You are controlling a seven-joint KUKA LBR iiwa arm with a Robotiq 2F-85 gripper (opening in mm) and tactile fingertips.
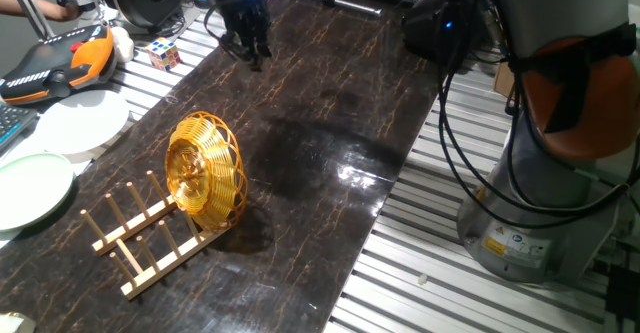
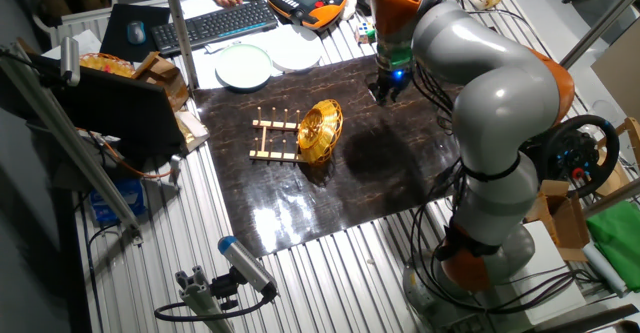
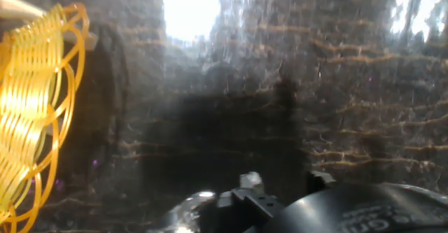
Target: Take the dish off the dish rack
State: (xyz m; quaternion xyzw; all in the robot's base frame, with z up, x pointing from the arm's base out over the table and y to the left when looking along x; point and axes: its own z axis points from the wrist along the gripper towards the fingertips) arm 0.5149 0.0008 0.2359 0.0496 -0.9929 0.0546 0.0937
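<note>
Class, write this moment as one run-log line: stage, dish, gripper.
stage: approach | dish: on edge at end of dish rack | gripper: far from dish, empty

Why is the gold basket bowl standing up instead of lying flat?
The dish stands on its edge, upright, at one end of the dish rack. It seems propped against the wooden pegs.

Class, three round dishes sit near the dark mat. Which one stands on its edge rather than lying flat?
The golden wire dish, propped upright at the end of the wooden dish rack. The white plate and the pale green plate both lie flat beside the mat.
</note>
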